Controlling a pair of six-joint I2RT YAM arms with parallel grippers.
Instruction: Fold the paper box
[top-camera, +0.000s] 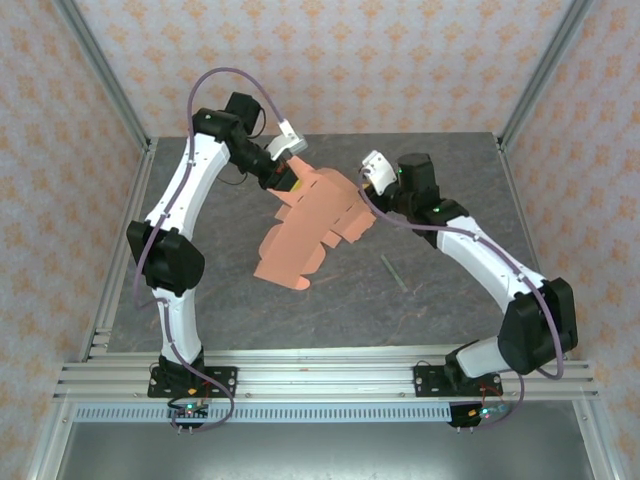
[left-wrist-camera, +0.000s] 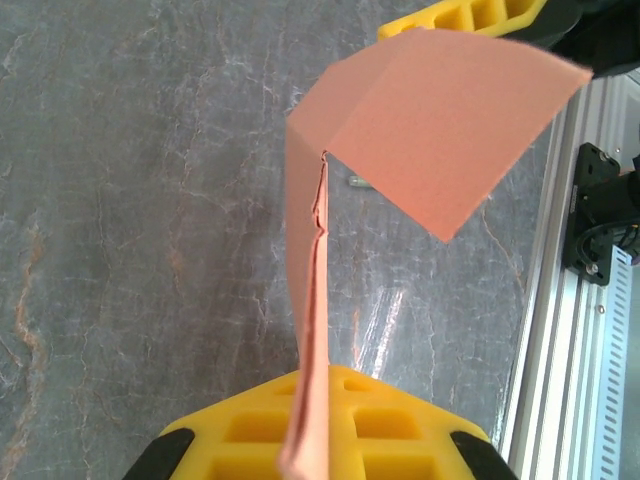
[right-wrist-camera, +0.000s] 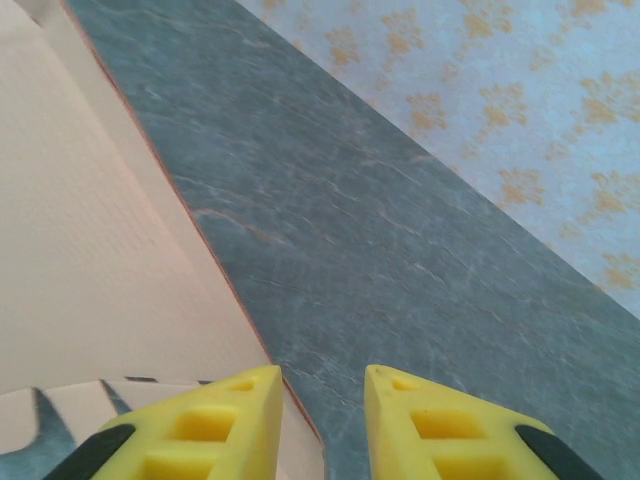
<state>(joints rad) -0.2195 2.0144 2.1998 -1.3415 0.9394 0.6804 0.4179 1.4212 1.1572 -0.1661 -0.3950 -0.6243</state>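
Hanging tilted over the worktop (top-camera: 450, 290), the paper box (top-camera: 310, 230) is an unfolded sheet whose long axis runs from the far middle toward the near left. I cannot tell whether its low corner touches down. The left end effector (top-camera: 291, 180) is clamped tight on the far edge, the card leaving its fingers edge-on. The right end effector (top-camera: 372, 176) sits just beside the sheet's far right edge, jaws slightly parted on nothing, the card immediately to its left, so it looks best placed to fold. A thin grey stick (top-camera: 393, 272) lies well apart, blocking nothing.
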